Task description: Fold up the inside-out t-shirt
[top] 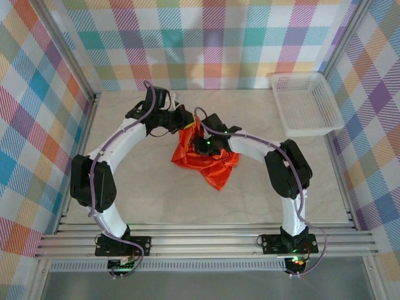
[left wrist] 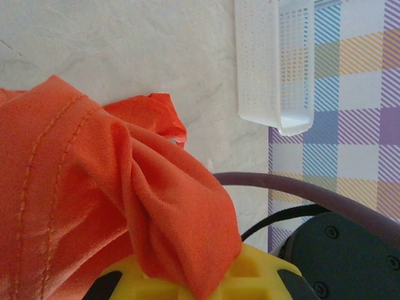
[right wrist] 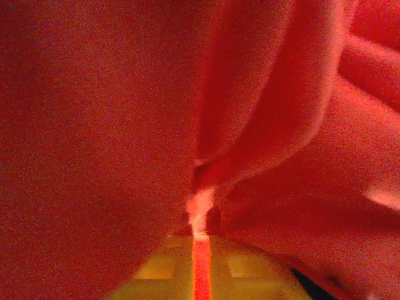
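The bright orange t-shirt (top: 206, 164) lies bunched in soft, stitched folds mid-desk (top: 156, 194), on its pale marbled surface. The left claw (left wrist: 187, 282) has cloth draped over its yellow fingers; it is nearly shut. The right claw (right wrist: 200, 262) is narrow, with fabric pinched between. A white plastic mesh basket (top: 300, 75) sits well apart at the far right.

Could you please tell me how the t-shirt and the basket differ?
The t-shirt is bright orange; the basket is white. The t-shirt is soft, crumpled cloth; the basket is a boxy mesh. The t-shirt is bunched at the middle of the table; the basket stands at its far right corner.
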Tool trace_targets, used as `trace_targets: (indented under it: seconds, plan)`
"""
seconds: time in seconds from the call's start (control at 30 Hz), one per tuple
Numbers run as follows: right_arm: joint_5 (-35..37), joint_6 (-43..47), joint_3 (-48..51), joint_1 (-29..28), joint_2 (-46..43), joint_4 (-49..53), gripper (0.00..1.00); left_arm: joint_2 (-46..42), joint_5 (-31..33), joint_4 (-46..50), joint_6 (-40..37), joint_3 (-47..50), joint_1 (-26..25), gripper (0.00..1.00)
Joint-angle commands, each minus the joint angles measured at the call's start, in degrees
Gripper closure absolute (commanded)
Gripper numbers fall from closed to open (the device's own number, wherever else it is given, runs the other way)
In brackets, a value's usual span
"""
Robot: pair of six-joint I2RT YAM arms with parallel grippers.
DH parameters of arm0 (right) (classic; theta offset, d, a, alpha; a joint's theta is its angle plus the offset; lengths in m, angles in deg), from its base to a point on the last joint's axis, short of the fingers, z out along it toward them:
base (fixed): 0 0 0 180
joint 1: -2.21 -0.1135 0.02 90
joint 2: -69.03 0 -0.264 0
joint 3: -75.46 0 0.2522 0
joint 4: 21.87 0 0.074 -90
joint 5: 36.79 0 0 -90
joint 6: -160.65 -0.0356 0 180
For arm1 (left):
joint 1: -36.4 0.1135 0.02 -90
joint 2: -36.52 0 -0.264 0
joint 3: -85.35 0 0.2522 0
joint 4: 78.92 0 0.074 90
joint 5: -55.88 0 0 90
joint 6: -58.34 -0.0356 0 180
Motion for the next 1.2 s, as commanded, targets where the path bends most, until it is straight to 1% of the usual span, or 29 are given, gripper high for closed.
trace_targets:
  seconds: [0.0, 0.03, 0.07, 0.13, 0.23, 0.33, 0.43, 0.47, 0.5, 0.57, 0.63, 0.73, 0.77, 0.9, 1.03, 1.1, 1.17]
  plan:
    - [5.72, 3.03, -3.68, -0.31, 1.87, -2.37, 0.62, -1.86, -0.14, 1.49, 0.1, -1.76, 0.71, 1.0]
    - [6.05, 3.75, -4.26, -0.3, 2.37, -2.44, 0.53, -1.94, -0.3, 1.49, 0.17, -1.8, 0.72, 1.0]
    - [6.26, 4.24, -4.64, -0.34, 2.75, -2.39, 0.48, -1.95, -0.39, 1.58, 0.08, -1.68, 0.8, 1.0]
    - [6.95, 5.23, -5.17, -0.34, 3.52, -2.38, 0.41, -2.08, -0.41, 1.67, -0.11, -1.72, 0.88, 1.0]
    - [8.75, 6.76, -5.74, -0.34, 4.96, -2.52, 0.38, -2.39, -0.41, 1.67, -0.12, -1.43, 1.15, 1.0]
    - [10.74, 7.78, -7.25, -0.35, 7.3, -2.22, 0.31, -2.41, -0.8, 1.33, 0.23, -1.5, 1.31, 1.0]
    - [15.1, 7.95, -9.74, -0.35, 10.28, -1.07, 0.31, -2.21, -1.25, 1.38, 0.43, -2.09, 1.34, 1.0]
    - [17.14, 7.84, -10.64, -0.33, 11.11, -0.52, 0.32, -2.27, -1.29, 1.49, 0.43, -2.32, 1.41, 1.0]
    - [18.73, 7.79, -11.62, -0.34, 12.08, -0.27, 0.36, -2.34, -1.36, 1.71, 0.43, -2.58, 1.42, 1.0]
    - [20.12, 8.55, -13.54, -0.34, 13.42, 0.04, 0.52, -2.64, -1.38, 2.26, 0.19, -2.98, 1.51, 1.0]
    - [19.76, 9.16, -15.86, -0.34, 13.69, 1.69, 0.79, -3.11, -1.12, 3.17, -0.46, -3.47, 1.8, 1.0]
    - [17.88, 9.7, -15.89, -0.35, 10.71, 3.07, 0.98, -3.01, -0.86, 4.21, -1.37, -3.78, 2.75, 1.0]
    - [17.08, 10.06, -15.28, -0.35, 9.35, 3.25, 1.0, -2.88, -0.77, 4.43, -1.53, -3.87, 3.22, 1.0]
    - [12.24, 13.75, -14.14, -0.32, 2.49, 8.24, 1.0, -1.6, -0.06, 5.13, -2.74, -4.77, 5.64, 1.0]
    - [0.03, 16.13, -13.51, -0.17, -8.73, 13.45, 1.0, 2.49, 3.14, 7.7, -5.0, -7.48, 8.51, 1.0]
    - [-5.61, 15.29, -13.66, 0.21, -15.04, 14.42, 1.0, 5.7, 3.23, 7.24, -4.56, -8.44, 9.94, 1.0]
    - [-9.73, 12.78, -13.53, 1.6, -20.81, 13.95, 1.0, 9.19, 3.28, 6.94, -4.11, -9.62, 10.92, 1.0]
